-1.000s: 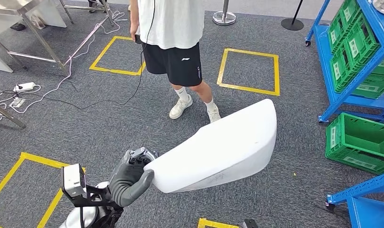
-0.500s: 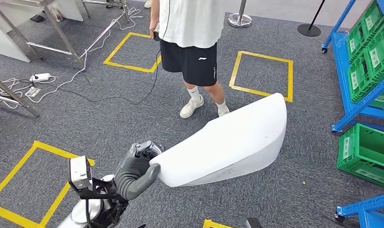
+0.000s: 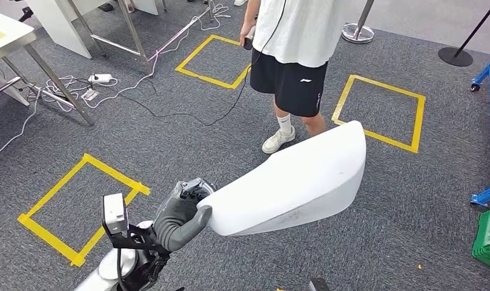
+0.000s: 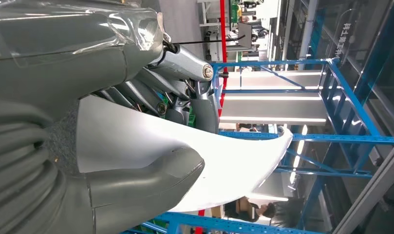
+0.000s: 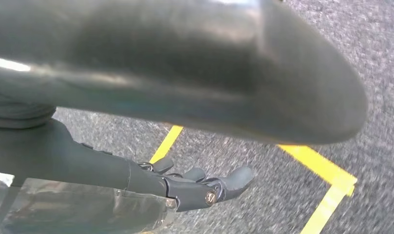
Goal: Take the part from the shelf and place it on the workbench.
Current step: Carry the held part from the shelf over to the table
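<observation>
Low in the head view, the left robot hand [image 3: 180, 215] grips the near end of the part [image 3: 294, 182], a large white curved shell, thumb lying against its rounded edge. Part is carried in the air over grey carpet [image 3: 169, 151], its long axis running up and to the right, the far end higher than the held end. It touches nothing but the hand. Left wrist view: thumb [image 4: 146, 178] presses on one face of the part [image 4: 224, 156] and the darker fingers [image 4: 185, 97] wrap the opposite side; a blue rack [image 4: 341, 97] stands behind. Right robot hand [image 5: 199, 187], seen from its wrist camera, holds nothing; fingers extended and slightly apart, hanging above carpet and a yellow tape line [image 5: 326, 175]. A dark blurred rounded body fills the upper part of that view; cannot tell what it is. A person [image 3: 297, 54] in a white shirt and black shorts stands just beyond the part's far end, holding a small dark device with a cable trailing across the floor. Yellow tape squares [image 3: 79, 206] mark the carpet left of the hand and near the person. Table [image 3: 6, 36] corner at upper left, with a power strip [image 3: 100, 77] and cables beneath. Green crate [image 3: 489, 239] at the right edge.
</observation>
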Controlling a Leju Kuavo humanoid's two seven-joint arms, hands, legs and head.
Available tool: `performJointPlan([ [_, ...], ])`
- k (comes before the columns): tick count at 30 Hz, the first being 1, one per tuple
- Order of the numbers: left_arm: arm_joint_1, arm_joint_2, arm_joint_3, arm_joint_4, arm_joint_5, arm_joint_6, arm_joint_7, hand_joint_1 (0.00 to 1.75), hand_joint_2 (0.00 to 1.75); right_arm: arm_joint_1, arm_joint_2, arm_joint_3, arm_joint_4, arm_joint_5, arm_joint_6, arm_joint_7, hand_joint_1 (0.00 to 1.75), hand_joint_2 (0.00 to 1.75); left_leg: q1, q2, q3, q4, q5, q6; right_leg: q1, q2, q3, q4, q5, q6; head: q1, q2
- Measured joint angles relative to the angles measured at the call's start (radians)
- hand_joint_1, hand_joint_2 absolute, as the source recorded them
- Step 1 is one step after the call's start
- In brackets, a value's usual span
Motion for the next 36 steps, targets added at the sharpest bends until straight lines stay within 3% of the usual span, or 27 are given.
performJointPlan([
  [1,-0.002,0.001,-0.002,0.0,0.002,-0.003,0.0,1.75,1.75,-0.002,0.0,-0.001,0.001,-0.002,0.0,0.001,0.0,0.0,0.0,0.011,-0.004,0.008,-0.006,-0.004,-0.003,-0.006,0.002,-0.002,0.0,-0.004,-0.001,0.0],
  [3,-0.011,0.002,-0.007,0.003,0.007,-0.011,-0.001,1.75,1.75,-0.004,0.001,-0.003,0.004,-0.007,0.0,0.002,0.0,0.0,0.004,0.059,-0.033,0.069,-0.041,-0.019,-0.008,-0.022,0.007,-0.006,-0.002,-0.013,-0.005,0.0],
  [5,-0.02,0.003,-0.013,0.009,0.013,-0.019,-0.002,1.75,1.75,-0.001,0.0,-0.007,0.006,-0.012,0.0,0.003,0.0,0.0,0.017,0.102,-0.103,0.196,-0.093,-0.036,-0.004,-0.041,0.01,-0.006,-0.007,-0.02,-0.008,0.0],
  [7,-0.023,0.003,-0.019,0.017,0.018,-0.022,-0.003,1.75,1.75,0.002,-0.001,-0.01,0.008,-0.013,0.0,0.004,0.0,0.0,0.031,0.116,-0.157,0.276,-0.107,-0.048,-0.003,-0.063,0.011,-0.006,-0.011,-0.023,-0.008,0.0],
  [8,-0.024,0.003,-0.022,0.021,0.02,-0.023,-0.003,1.75,1.75,0.002,-0.002,-0.011,0.009,-0.013,0.0,0.004,0.0,0.0,0.037,0.121,-0.155,0.26,-0.086,-0.051,-0.004,-0.073,0.012,-0.006,-0.013,-0.022,-0.008,0.0],
  [9,-0.026,0.004,-0.025,0.023,0.023,-0.023,-0.004,1.75,1.75,0.002,-0.001,-0.012,0.01,-0.013,0.0,0.005,0.0,0.0,0.04,0.13,-0.132,0.206,-0.051,-0.052,-0.004,-0.083,0.014,-0.006,-0.015,-0.02,-0.009,0.0],
  [11,-0.033,0.004,-0.03,0.025,0.028,-0.022,-0.008,1.75,1.75,0.001,0.0,-0.016,0.011,-0.013,-0.002,0.005,0.0,0.0,0.038,0.173,-0.063,0.067,0.01,-0.049,-0.002,-0.101,0.022,-0.007,-0.019,-0.014,-0.008,0.0],
  [13,-0.041,0.004,-0.034,0.025,0.032,-0.019,-0.013,1.75,1.75,0.001,0.001,-0.019,0.012,-0.012,-0.003,0.005,0.0,0.0,0.028,0.197,-0.031,0.002,0.024,-0.039,-0.001,-0.118,0.029,-0.009,-0.024,-0.004,-0.008,0.0],
  [16,-0.044,0.006,-0.04,0.027,0.033,-0.011,-0.018,1.75,1.75,-0.002,0.006,-0.02,0.012,-0.01,-0.004,0.007,0.0,0.0,0.019,0.163,-0.02,-0.016,0.026,-0.017,-0.004,-0.141,0.042,-0.016,-0.029,0.013,-0.007,0.0],
  [18,-0.048,0.006,-0.042,0.027,0.034,-0.006,-0.023,1.75,1.75,-0.006,0.008,-0.021,0.012,-0.007,-0.004,0.009,0.0,0.0,0.021,0.137,0.001,-0.041,0.04,-0.001,-0.005,-0.104,0.025,0.031,-0.055,0.01,-0.004,0.0],
  [20,-0.052,0.005,-0.044,0.029,0.034,0.0,-0.026,1.75,1.75,-0.005,0.008,-0.021,0.012,-0.003,-0.004,0.011,0.0,0.0,0.022,0.11,0.008,-0.051,0.045,0.008,-0.005,-0.051,-0.041,0.158,-0.102,-0.004,0.001,0.0],
  [22,-0.048,0.007,-0.046,0.032,0.033,0.007,-0.03,1.75,1.75,-0.002,0.008,-0.02,0.013,0.003,-0.004,0.014,0.0,0.0,0.017,0.077,0.009,-0.05,0.045,0.009,-0.002,-0.034,-0.104,0.259,-0.125,-0.006,0.004,0.0],
  [23,-0.047,0.009,-0.047,0.032,0.032,0.01,-0.031,1.75,1.75,-0.001,0.008,-0.02,0.013,0.006,-0.004,0.015,0.0,0.0,0.016,0.059,0.009,-0.049,0.044,0.009,-0.002,-0.032,-0.113,0.257,-0.113,-0.001,0.004,0.0],
  [24,-0.045,0.011,-0.048,0.032,0.032,0.012,-0.034,1.75,1.75,-0.002,0.008,-0.019,0.013,0.008,-0.003,0.016,0.0,0.0,0.015,0.043,0.01,-0.046,0.042,0.008,-0.002,-0.029,-0.101,0.214,-0.087,0.007,0.004,0.0],
  [26,-0.044,0.015,-0.048,0.032,0.031,0.017,-0.039,1.75,1.75,-0.006,0.008,-0.019,0.013,0.013,-0.002,0.016,0.0,0.0,0.014,0.014,0.008,-0.032,0.032,0.0,-0.005,0.002,-0.045,0.074,-0.022,0.02,0.004,0.0],
  [28,-0.041,0.019,-0.048,0.032,0.029,0.024,-0.044,1.75,1.75,-0.01,0.009,-0.019,0.013,0.02,0.002,0.018,0.0,0.0,0.013,-0.006,0.0,-0.016,0.019,-0.009,-0.007,0.024,-0.011,-0.002,0.009,0.014,0.003,0.0],
  [30,-0.034,0.025,-0.047,0.032,0.025,0.03,-0.049,1.75,1.75,-0.015,0.013,-0.018,0.013,0.028,0.009,0.023,0.0,0.0,0.015,-0.019,-0.006,-0.01,0.012,-0.014,-0.005,0.014,-0.006,-0.006,0.009,-0.002,0.003,0.0],
  [31,-0.03,0.029,-0.045,0.031,0.022,0.033,-0.051,1.75,1.75,-0.018,0.014,-0.018,0.013,0.031,0.012,0.025,0.0,0.0,0.016,-0.012,-0.008,-0.006,0.008,-0.018,-0.005,0.008,-0.004,-0.007,0.008,-0.007,0.003,0.0],
  [33,-0.024,0.035,-0.042,0.029,0.018,0.036,-0.054,1.75,1.75,-0.023,0.016,-0.017,0.013,0.038,0.014,0.028,0.0,0.0,0.018,0.038,-0.028,0.04,-0.019,-0.029,-0.007,-0.009,0.002,-0.009,0.004,-0.017,-0.002,0.0],
  [35,-0.021,0.038,-0.039,0.027,0.014,0.04,-0.056,1.75,1.75,-0.023,0.016,-0.017,0.013,0.044,0.015,0.032,0.0,0.0,0.022,0.097,-0.089,0.158,-0.074,-0.04,-0.002,-0.028,0.008,-0.009,-0.003,-0.027,-0.006,0.0],
  [36,-0.017,0.039,-0.038,0.027,0.012,0.042,-0.056,1.75,1.75,-0.023,0.016,-0.016,0.013,0.046,0.015,0.035,0.0,0.0,0.026,0.11,-0.127,0.224,-0.097,-0.044,0.0,-0.039,0.01,-0.009,-0.006,-0.03,-0.005,0.0],
])
